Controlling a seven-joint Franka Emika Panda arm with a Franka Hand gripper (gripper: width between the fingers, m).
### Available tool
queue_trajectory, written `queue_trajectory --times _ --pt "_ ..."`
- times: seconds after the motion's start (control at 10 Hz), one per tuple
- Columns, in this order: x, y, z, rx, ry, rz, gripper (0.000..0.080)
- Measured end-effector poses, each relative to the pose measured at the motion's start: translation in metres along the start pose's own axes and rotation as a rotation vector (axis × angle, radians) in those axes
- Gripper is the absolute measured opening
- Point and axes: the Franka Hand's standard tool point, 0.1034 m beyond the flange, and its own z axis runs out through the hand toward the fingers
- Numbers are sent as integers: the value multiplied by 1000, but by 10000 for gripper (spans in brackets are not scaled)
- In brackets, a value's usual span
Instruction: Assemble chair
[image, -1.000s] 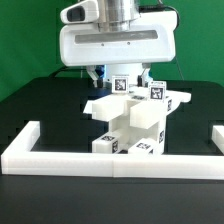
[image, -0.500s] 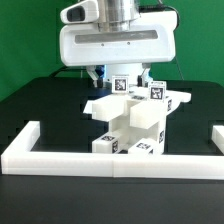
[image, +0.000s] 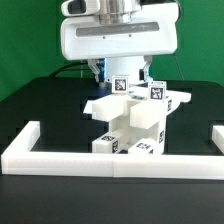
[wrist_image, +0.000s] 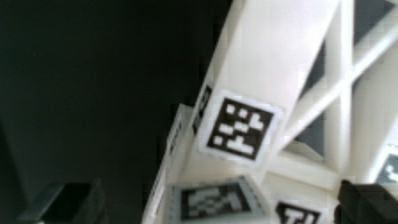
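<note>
The chair (image: 130, 125) stands part-built in the middle of the black table, a stack of chunky white blocks and slabs with black-and-white tags on them. My gripper (image: 104, 72) hangs just behind its top, under the arm's wide white body, and its fingertips are partly hidden by the chair's upper parts. In the wrist view the chair's white beams (wrist_image: 285, 60) fill the right half of the picture, with tags on several faces. The gripper (wrist_image: 217, 203) is open: its dark fingertips (wrist_image: 71, 205) stand far apart on either side of a white tagged part, apparently without touching it.
A long low white border wall (image: 110, 157) runs along the front of the table right before the chair, with short arms turning back at the exterior view's left (image: 22, 135) and right (image: 216, 137). Dark cables lie behind the arm.
The arm's white body has risen a little above the chair. The chair has not moved and the jaws stay wide.
</note>
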Motion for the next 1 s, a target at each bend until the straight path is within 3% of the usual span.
queue_trajectory --times 0.5,0.7,1.0 --pt "1 2 0 -6 17 -8 648" --pt "8 6 2 -38 79 -69 648" --pt "10 11 1 -42 87 -85 648"
